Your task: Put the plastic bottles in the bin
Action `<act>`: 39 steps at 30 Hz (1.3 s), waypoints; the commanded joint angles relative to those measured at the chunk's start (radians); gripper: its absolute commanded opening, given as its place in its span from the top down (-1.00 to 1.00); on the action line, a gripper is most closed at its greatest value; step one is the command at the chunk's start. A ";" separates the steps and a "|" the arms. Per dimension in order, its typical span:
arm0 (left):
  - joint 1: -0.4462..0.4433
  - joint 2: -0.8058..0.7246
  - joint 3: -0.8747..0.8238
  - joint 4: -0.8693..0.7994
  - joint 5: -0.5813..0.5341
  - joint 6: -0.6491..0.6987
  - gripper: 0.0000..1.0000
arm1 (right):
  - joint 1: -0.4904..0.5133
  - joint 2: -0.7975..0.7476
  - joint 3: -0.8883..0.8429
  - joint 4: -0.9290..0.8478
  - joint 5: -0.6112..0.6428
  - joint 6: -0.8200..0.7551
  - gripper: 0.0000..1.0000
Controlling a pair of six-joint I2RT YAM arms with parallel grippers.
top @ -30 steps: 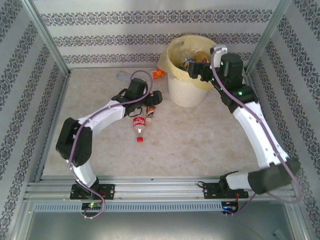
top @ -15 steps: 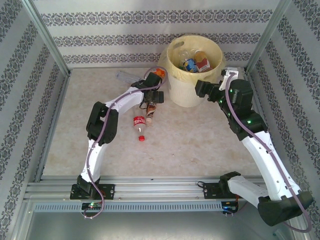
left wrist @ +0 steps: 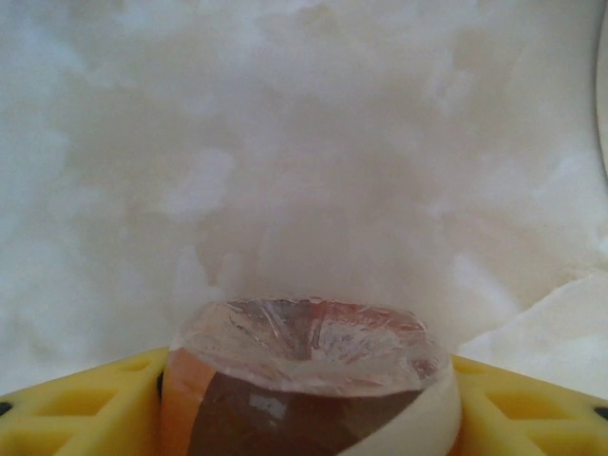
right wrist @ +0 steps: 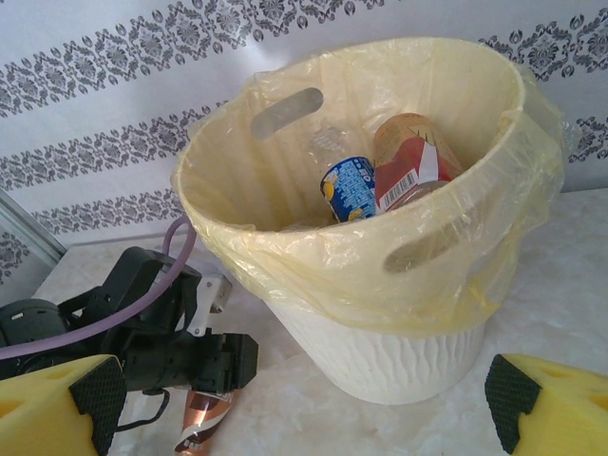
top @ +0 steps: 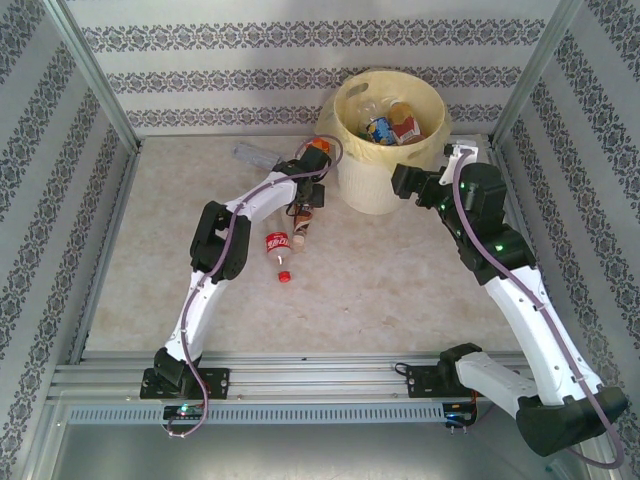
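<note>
L end effector [top: 305, 205] closing since prior frame, not yet clamping bottle [left wrist: 309, 370]; R end effector [right wrist: 304, 394] released. Lift clear, then swing to bin [top: 345, 105].

A robotics lab's test cell dressed to look domestic: a left arm [top: 215, 250] and a right arm [top: 520, 300] are bolted to aluminium rails [top: 320, 380] at the near edge of a marble-patterned counter [top: 400, 290]. Bare metal posts [top: 95, 75] and panels [top: 300, 60] of damask wallpaper box it in on three sides. Purple cables [top: 455, 200] run along both arms, a green light [top: 183, 410] glows at one base, and a bag-lined bin [top: 385, 190] stands at the back.
</note>
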 commanded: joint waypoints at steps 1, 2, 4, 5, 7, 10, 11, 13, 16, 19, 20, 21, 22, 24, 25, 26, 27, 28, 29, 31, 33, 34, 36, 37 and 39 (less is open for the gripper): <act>0.001 -0.056 -0.046 0.039 -0.002 0.025 -0.22 | 0.007 -0.024 -0.022 0.021 -0.025 -0.005 -0.96; 0.001 -0.077 -0.070 0.062 0.005 0.027 -0.21 | 0.009 -0.026 -0.028 0.030 -0.037 -0.008 -0.96; 0.001 -0.130 -0.117 0.107 0.018 0.025 -0.19 | 0.012 -0.028 -0.040 0.054 -0.066 -0.015 -0.96; 0.001 -0.155 -0.138 0.127 0.027 0.024 -0.17 | 0.013 -0.028 -0.045 0.063 -0.074 -0.013 -0.96; 0.003 -0.217 -0.194 0.179 0.053 0.014 -0.16 | 0.018 -0.028 -0.059 0.085 -0.096 -0.016 -0.96; 0.003 -0.320 -0.287 0.266 0.097 -0.015 -0.16 | 0.026 -0.023 -0.075 0.108 -0.124 -0.016 -0.96; 0.004 -0.353 -0.319 0.295 0.110 -0.025 -0.16 | 0.027 -0.021 -0.080 0.114 -0.132 -0.016 -0.96; 0.004 -0.427 -0.393 0.361 0.139 -0.053 -0.16 | 0.033 -0.016 -0.089 0.131 -0.149 -0.014 -0.96; 0.005 -0.524 -0.489 0.451 0.173 -0.084 -0.16 | 0.040 -0.004 -0.100 0.154 -0.181 -0.006 -0.96; 0.005 -0.607 -0.563 0.516 0.194 -0.108 -0.16 | 0.050 0.013 -0.107 0.175 -0.200 0.010 -0.96; 0.006 -0.630 -0.584 0.537 0.200 -0.115 -0.16 | 0.053 0.020 -0.109 0.179 -0.204 0.015 -0.96; 0.005 -0.657 -0.608 0.565 0.209 -0.125 -0.16 | 0.059 0.027 -0.110 0.184 -0.204 0.020 -0.96; 0.006 -0.684 -0.632 0.594 0.221 -0.138 -0.16 | 0.064 0.034 -0.111 0.192 -0.207 0.029 -0.96; 0.006 -0.731 -0.679 0.661 0.252 -0.159 -0.16 | 0.075 0.047 -0.114 0.205 -0.217 0.048 -0.96; 0.006 -0.759 -0.701 0.698 0.267 -0.174 -0.16 | 0.082 0.055 -0.115 0.212 -0.222 0.057 -0.96; 0.005 -0.777 -0.720 0.726 0.279 -0.184 -0.16 | 0.089 0.062 -0.118 0.220 -0.225 0.066 -0.96; 0.006 -0.799 -0.740 0.764 0.295 -0.195 -0.16 | 0.097 0.068 -0.121 0.231 -0.230 0.075 -0.96; 0.005 -0.818 -0.756 0.796 0.311 -0.203 -0.16 | 0.104 0.077 -0.126 0.250 -0.236 0.084 -0.96; 0.006 -0.833 -0.767 0.823 0.325 -0.211 -0.16 | 0.111 0.085 -0.130 0.262 -0.244 0.086 -0.96; 0.006 -0.862 -0.790 0.884 0.358 -0.227 -0.16 | 0.126 0.106 -0.135 0.287 -0.262 0.095 -0.96; 0.006 -0.883 -0.801 0.934 0.396 -0.244 -0.16 | 0.142 0.127 -0.136 0.310 -0.281 0.102 -0.96; 0.006 -0.888 -0.802 0.959 0.422 -0.252 -0.17 | 0.149 0.140 -0.137 0.324 -0.295 0.107 -0.96; 0.006 -0.897 -0.803 1.007 0.473 -0.270 -0.16 | 0.164 0.160 -0.134 0.358 -0.317 0.115 -0.96; 0.006 -0.899 -0.804 1.033 0.498 -0.282 -0.16 | 0.173 0.174 -0.130 0.377 -0.327 0.116 -0.96; 0.005 -0.900 -0.803 1.071 0.534 -0.303 -0.16 | 0.182 0.198 -0.124 0.408 -0.349 0.115 -0.96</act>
